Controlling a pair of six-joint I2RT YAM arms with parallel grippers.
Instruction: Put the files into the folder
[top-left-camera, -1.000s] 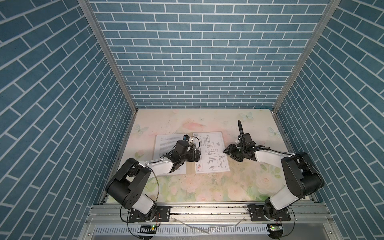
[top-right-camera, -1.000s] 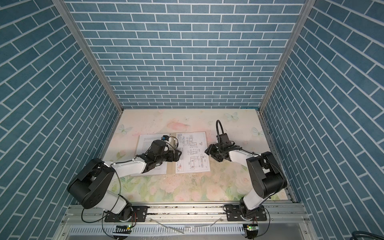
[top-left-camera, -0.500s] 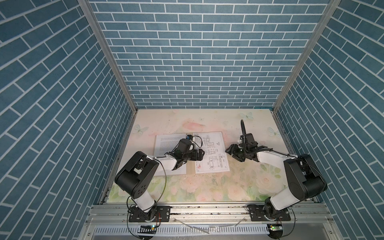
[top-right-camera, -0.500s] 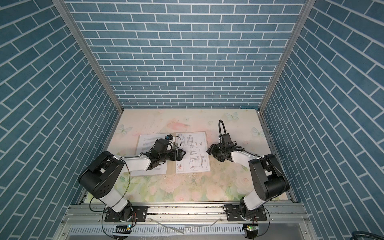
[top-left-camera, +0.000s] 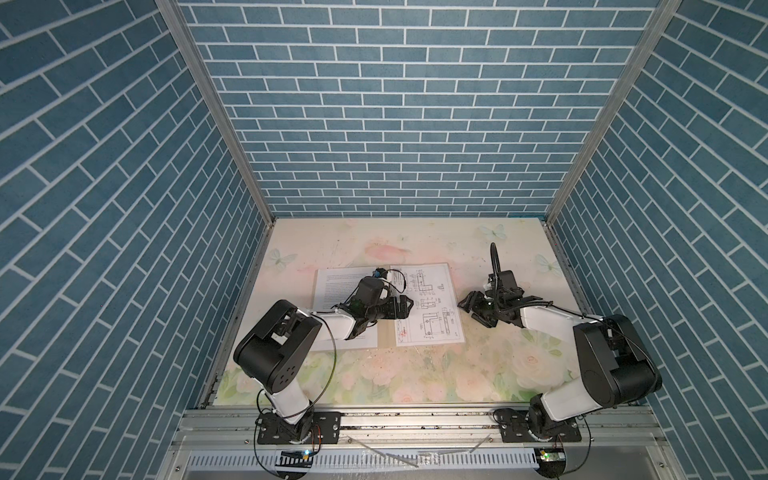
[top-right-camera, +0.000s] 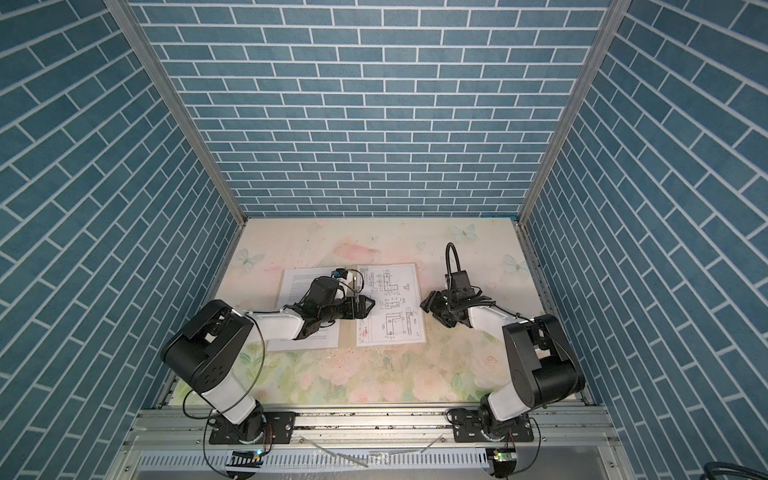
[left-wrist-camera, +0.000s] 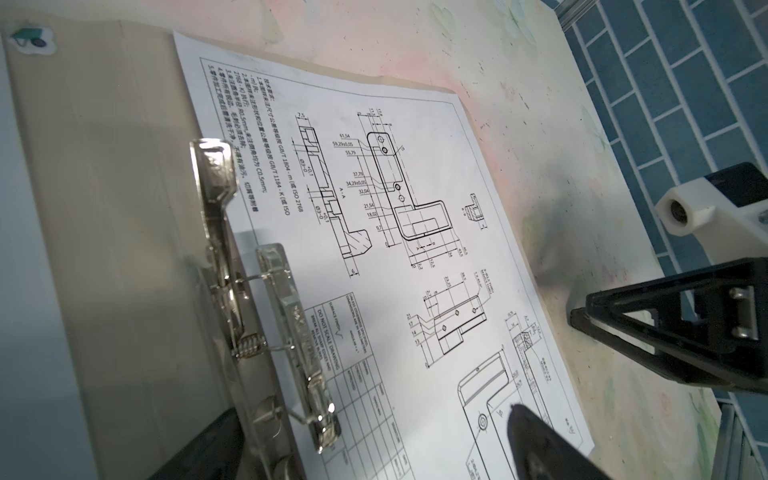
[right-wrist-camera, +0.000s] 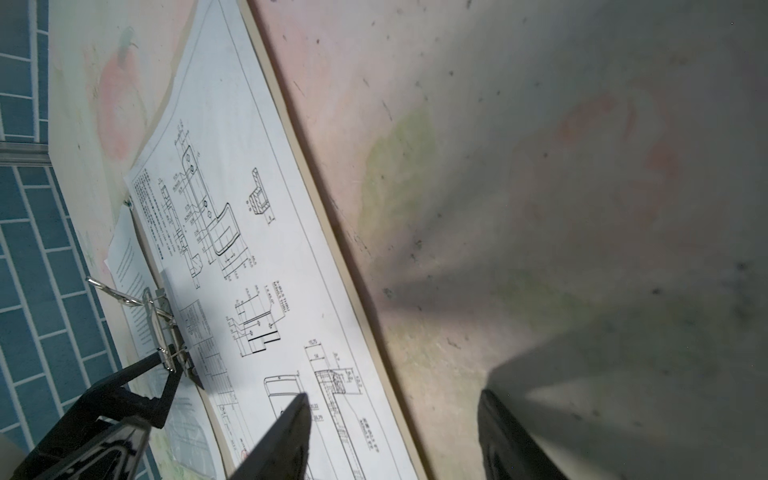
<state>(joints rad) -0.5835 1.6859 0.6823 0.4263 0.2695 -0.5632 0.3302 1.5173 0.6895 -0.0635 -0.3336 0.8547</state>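
1. Table (top-left-camera: 415, 374): floral-print top, pale pink and green, scuffed.
2. Open tan folder (top-left-camera: 385, 332) lies flat on it, left of centre.
3. Text sheet (top-left-camera: 332, 286) and drawing sheet (top-left-camera: 432, 307) lie on the folder's leaves.

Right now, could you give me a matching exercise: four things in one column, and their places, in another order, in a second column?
1. text sheet
2. drawing sheet
3. metal clip
4. right tool

a. over the bare table, beside the folder
b. on the folder's right half
c. at the folder's spine
d. on the folder's left half

Pairs: 1-d, 2-b, 3-c, 4-a
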